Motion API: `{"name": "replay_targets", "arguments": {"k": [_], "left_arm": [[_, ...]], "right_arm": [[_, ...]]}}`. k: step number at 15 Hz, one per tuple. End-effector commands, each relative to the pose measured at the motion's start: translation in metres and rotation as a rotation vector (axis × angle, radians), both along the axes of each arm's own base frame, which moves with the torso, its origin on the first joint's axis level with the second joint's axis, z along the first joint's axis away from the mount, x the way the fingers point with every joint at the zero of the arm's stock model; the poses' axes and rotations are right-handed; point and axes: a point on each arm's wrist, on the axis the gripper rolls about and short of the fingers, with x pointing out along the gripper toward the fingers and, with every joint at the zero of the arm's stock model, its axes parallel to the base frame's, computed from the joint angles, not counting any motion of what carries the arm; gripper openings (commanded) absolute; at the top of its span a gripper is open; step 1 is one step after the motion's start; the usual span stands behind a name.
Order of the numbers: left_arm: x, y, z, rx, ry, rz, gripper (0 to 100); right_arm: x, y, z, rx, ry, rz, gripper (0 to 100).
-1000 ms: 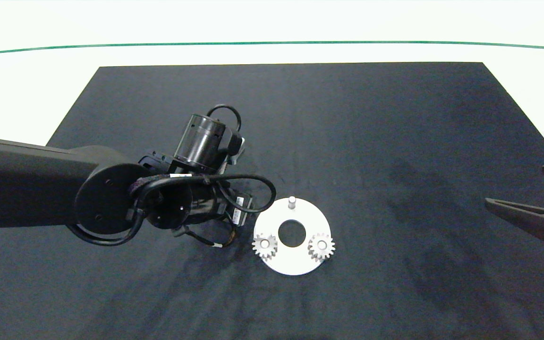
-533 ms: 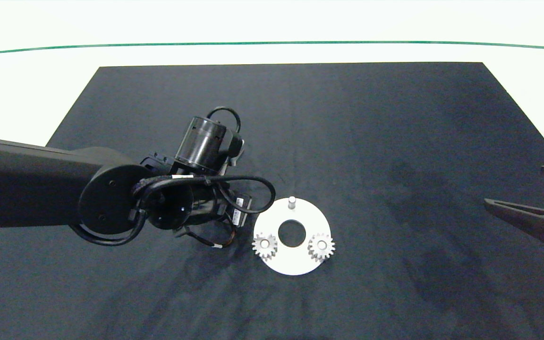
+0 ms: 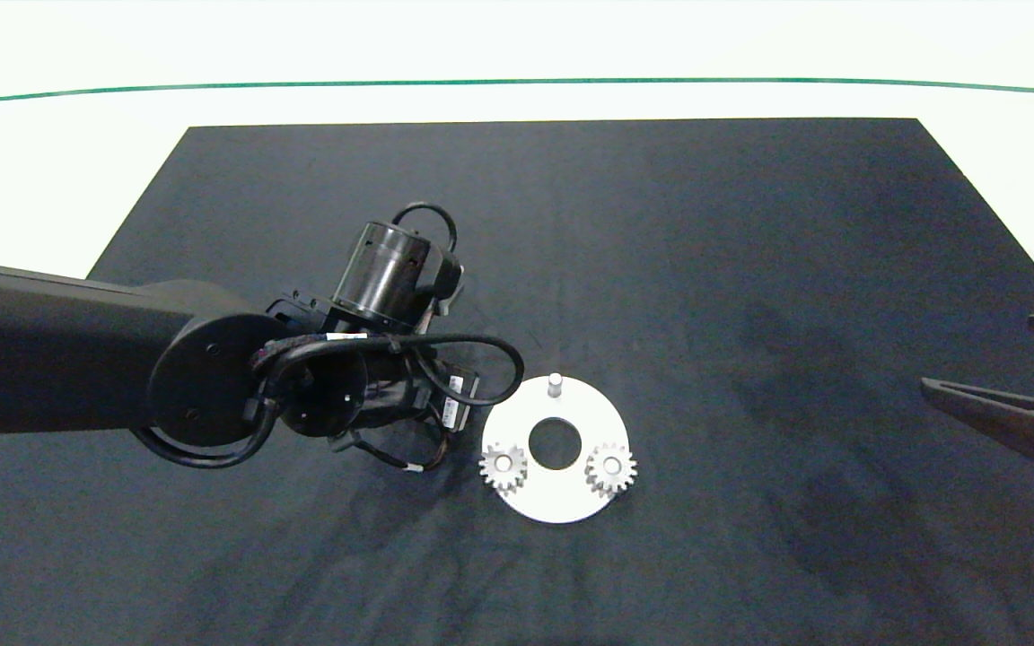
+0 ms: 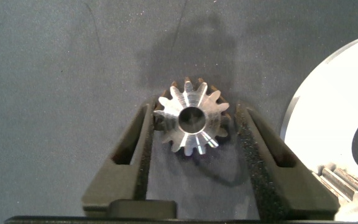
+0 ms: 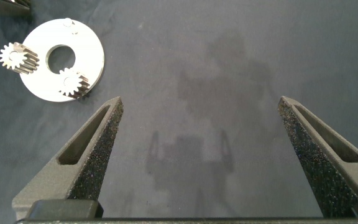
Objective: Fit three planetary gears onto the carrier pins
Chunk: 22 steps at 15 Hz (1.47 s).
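Note:
A white disc [image 3: 556, 502] lies on the black mat. Two planetary gears [image 3: 503, 466] [image 3: 611, 467] sit on its near carrier pins, and the far pin [image 3: 555, 383] stands bare. The left arm [image 3: 302, 386] hangs just left of the disc and hides its gripper in the head view. In the left wrist view the left gripper [image 4: 193, 109] is open around a third silvery gear [image 4: 191, 121] that lies flat on the mat. That gear is against one pad with a small gap at the other. The right gripper [image 5: 199, 102] is wide open and empty at the mat's right edge.
The black mat [image 3: 661, 224] covers most of a white table, with a green line [image 3: 517, 82] along the far side. The disc's edge [image 4: 328, 106] lies close beside the left gripper's fingers. Bare mat stretches between the disc and the right gripper [image 3: 979, 352].
The left arm has shifted very slightly. The disc, its two gears and the right gripper have not moved.

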Motion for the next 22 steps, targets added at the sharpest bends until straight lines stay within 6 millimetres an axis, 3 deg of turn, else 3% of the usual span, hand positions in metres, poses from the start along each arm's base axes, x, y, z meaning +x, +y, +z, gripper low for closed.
{"name": "replay_targets", "arguments": {"k": [1, 13, 16, 18, 22], "left_arm": [[-0.001, 0.001, 0.001, -0.001, -0.002, 0.002, 42], [-0.005, 0.000, 0.006, -0.008, -0.016, -0.009, 18], [-0.005, -0.001, 0.029, -0.046, -0.078, -0.017, 12], [-0.014, -0.010, 0.035, -0.036, -0.100, -0.070, 10], [-0.037, -0.045, 0.039, -0.034, -0.115, -0.207, 10]], "right_arm": [[0.001, 0.000, -0.001, -0.004, 0.005, 0.000, 100], [0.001, 0.000, -0.001, -0.005, 0.006, 0.000, 100], [0.001, 0.001, -0.001, -0.005, 0.006, 0.000, 100], [0.001, 0.000, -0.001, -0.004, 0.004, 0.000, 100], [0.000, 0.000, -0.001, -0.002, 0.001, 0.000, 100]]}}
